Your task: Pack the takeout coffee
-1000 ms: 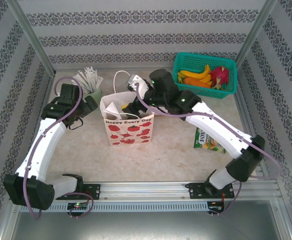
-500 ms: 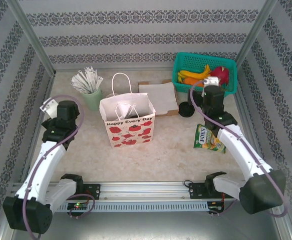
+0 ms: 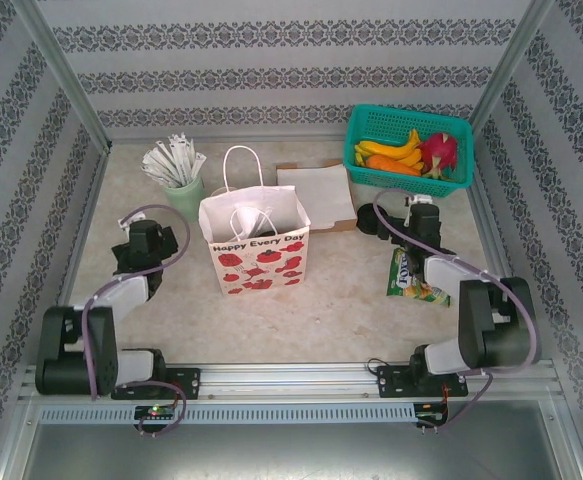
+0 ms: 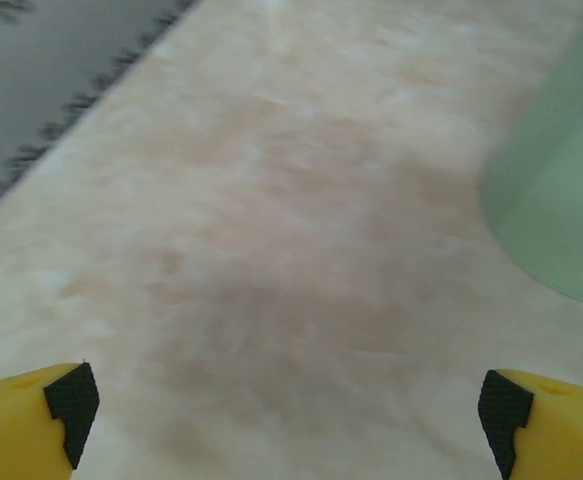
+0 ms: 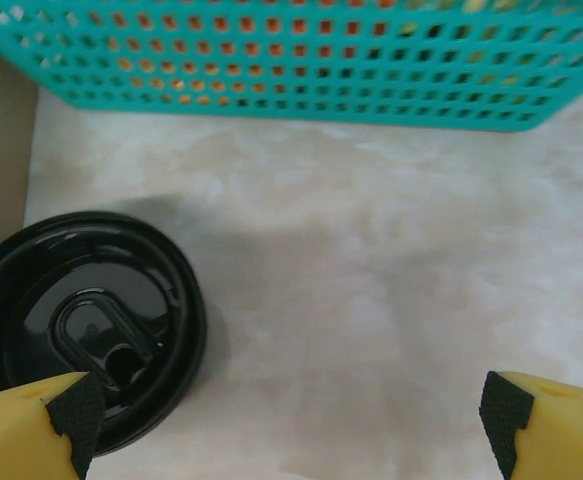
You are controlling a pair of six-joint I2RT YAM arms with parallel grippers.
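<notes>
A pale marbled tabletop [image 3: 331, 300] is enclosed on three sides by wall panels [image 3: 291, 70] papered with dark ornamental stripes. Aluminium posts [image 3: 63, 75] are set at the rear corners, and a metal rail [image 3: 301, 378] is fixed along the near edge. Lighting is even.

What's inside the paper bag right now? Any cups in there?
Through the open top of the paper bag pale inner walls and a white object show; its bottom is hidden by the front wall and shadow, so cups inside cannot be confirmed. One black lid sits outside, beside the right hand.
</notes>
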